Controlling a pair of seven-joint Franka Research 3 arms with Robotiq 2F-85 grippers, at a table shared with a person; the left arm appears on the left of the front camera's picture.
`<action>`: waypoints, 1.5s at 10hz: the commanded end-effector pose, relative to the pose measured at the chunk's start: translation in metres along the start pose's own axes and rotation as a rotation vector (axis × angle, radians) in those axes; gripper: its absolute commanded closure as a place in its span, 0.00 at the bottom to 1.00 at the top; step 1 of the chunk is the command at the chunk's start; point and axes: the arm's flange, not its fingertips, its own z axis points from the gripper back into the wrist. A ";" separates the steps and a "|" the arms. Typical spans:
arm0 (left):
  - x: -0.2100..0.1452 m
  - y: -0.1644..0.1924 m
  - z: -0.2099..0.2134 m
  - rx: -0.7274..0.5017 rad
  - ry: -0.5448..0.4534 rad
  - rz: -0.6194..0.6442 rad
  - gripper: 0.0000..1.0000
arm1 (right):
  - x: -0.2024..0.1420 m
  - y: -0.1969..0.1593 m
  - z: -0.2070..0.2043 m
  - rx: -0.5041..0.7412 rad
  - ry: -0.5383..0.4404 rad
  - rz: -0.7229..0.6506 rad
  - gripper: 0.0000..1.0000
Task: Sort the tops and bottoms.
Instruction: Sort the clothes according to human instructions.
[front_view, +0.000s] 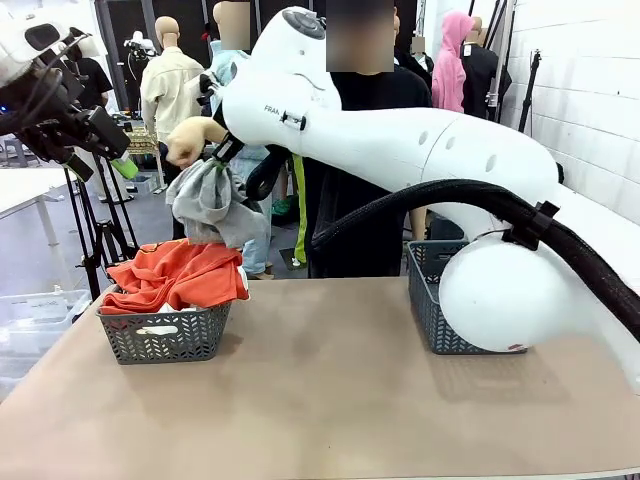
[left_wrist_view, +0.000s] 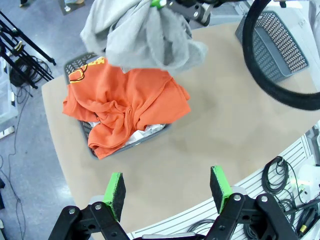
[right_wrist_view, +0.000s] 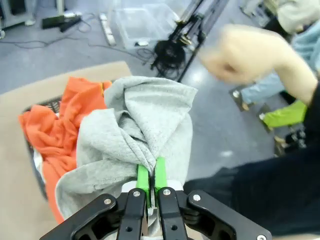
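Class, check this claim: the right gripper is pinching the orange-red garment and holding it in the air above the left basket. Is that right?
One thing is wrong: the right gripper is pinching the light grey garment, as the right wrist view shows. The orange-red garment lies in the left basket below it.

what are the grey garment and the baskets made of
Grey garment: soft matte knit cloth, likely jersey; it bunches in loose folds where the right gripper pinches it. Basket: dark grey rigid plastic, by its moulded lattice wall.
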 end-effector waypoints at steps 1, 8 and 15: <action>-0.002 0.001 0.002 -0.005 0.004 0.007 0.12 | 0.058 -0.033 -0.039 0.117 -0.105 0.047 1.00; -0.002 0.001 0.002 -0.005 0.004 0.007 0.12 | 0.030 -0.007 -0.196 0.436 -0.075 0.017 1.00; -0.002 0.001 0.002 -0.005 0.004 0.007 0.12 | -0.073 0.072 -0.139 0.439 0.009 0.030 1.00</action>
